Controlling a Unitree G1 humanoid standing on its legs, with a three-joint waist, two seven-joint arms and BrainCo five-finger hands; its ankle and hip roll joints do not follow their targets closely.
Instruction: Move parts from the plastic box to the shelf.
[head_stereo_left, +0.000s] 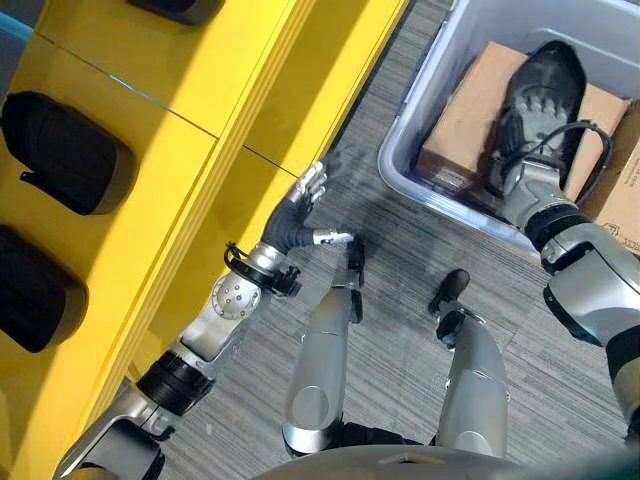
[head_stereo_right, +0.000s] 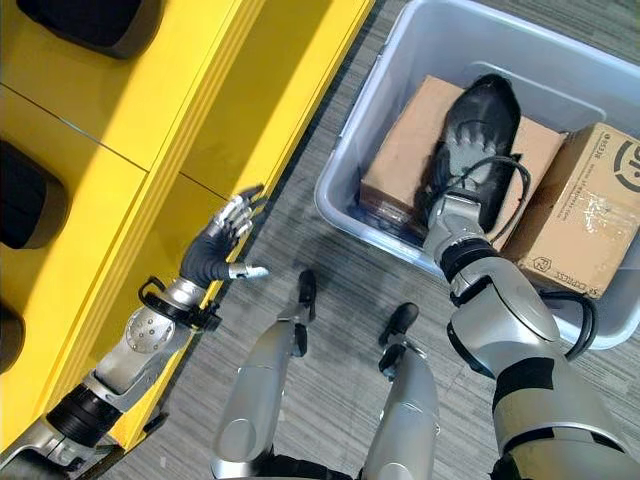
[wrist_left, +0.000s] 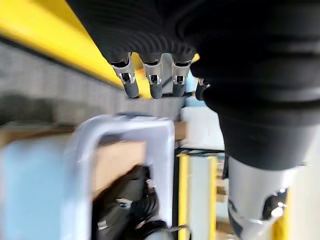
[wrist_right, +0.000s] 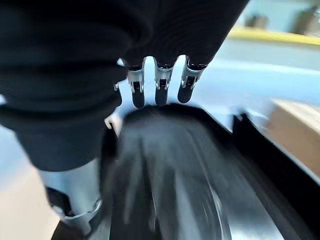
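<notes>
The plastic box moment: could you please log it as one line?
right hand: over black part in plastic box | left hand: open beside yellow shelf | cardboard boxes in box

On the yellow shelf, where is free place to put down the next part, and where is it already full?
The yellow shelf is bare between the dark parts at its far-left side and its front edge, near the open left hand. The left side is crowded. In the plastic box, the right hand lies on a black part over cardboard boxes.

Dark print and round mark on side of brown cardboard box (head_stereo_right: 575, 215) inside translucent plastic box (head_stereo_right: 360, 150); too small to read. No other legible text.
</notes>
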